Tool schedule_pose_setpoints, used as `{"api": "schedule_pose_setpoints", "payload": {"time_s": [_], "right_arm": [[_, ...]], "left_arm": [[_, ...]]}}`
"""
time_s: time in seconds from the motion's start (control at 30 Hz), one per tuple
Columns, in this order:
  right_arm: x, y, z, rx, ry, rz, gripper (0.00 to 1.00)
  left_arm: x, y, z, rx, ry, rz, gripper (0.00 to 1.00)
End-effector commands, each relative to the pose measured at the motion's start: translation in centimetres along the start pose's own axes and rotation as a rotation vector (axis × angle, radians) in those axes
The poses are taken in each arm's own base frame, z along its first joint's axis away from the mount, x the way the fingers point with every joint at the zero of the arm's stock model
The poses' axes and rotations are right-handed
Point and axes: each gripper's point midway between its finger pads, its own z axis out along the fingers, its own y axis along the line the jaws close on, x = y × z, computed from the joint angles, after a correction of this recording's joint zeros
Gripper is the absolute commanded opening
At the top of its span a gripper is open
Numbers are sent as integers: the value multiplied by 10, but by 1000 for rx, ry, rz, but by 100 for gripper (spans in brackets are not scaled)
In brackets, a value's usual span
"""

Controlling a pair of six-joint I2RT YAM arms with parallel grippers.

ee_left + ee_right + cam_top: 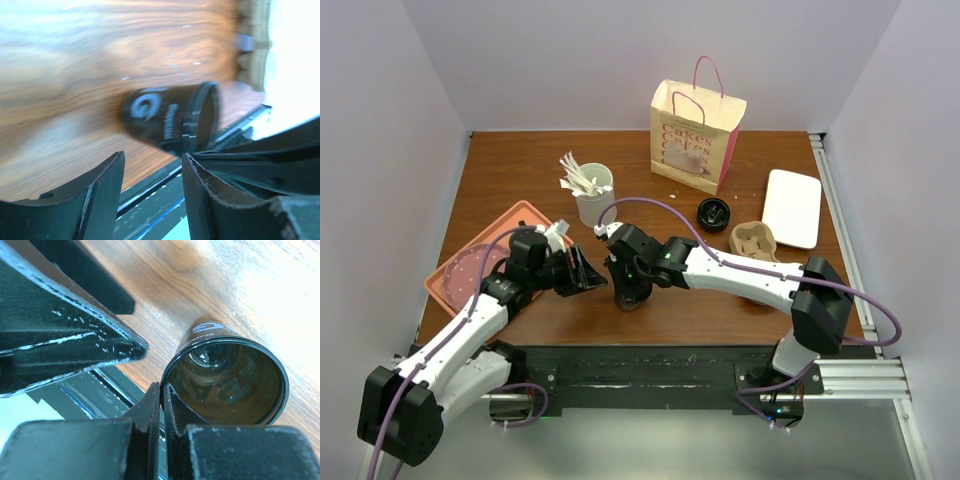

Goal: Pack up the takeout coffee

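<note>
Clearance is tight at lower centre: one lidless black paper cup [225, 375] near the wooden table's [520, 170] lower edge, rim pinched by the closed right gripper [161, 395]; left gripper [152, 160] half open, empty, beside. One round black lid [713, 213] lies apart.

From above, my right gripper [625, 287] covers nearly all of the coffee cup [632, 303]. My left wrist view is smeared: the cup's lettering is unreadable, and the cup carrier [255, 45] runs off the top edge. My left arm [470, 322] hides part of the pink tray [442, 283].
</note>
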Motion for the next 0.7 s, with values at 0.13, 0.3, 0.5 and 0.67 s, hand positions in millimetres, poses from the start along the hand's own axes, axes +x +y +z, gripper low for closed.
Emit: {"api": "schedule_pose_setpoints", "payload": {"time_s": [0.13,0.3,0.5,0.67], "right_arm": [[-3,8,-2,-54,-33,-45,0],[-7,9,-2,-55,-39,-43,0],[-6,10,0,-58,-34,-43,0],[-6,10,1,-59,-34,-41,0]], "left_arm": [[2,-41,-2,266,13,53,51],[7,-29,3,236,18,30,43],[9,-24,9,223,30,5,36],[5,-24,12,229,21,19,36]]}}
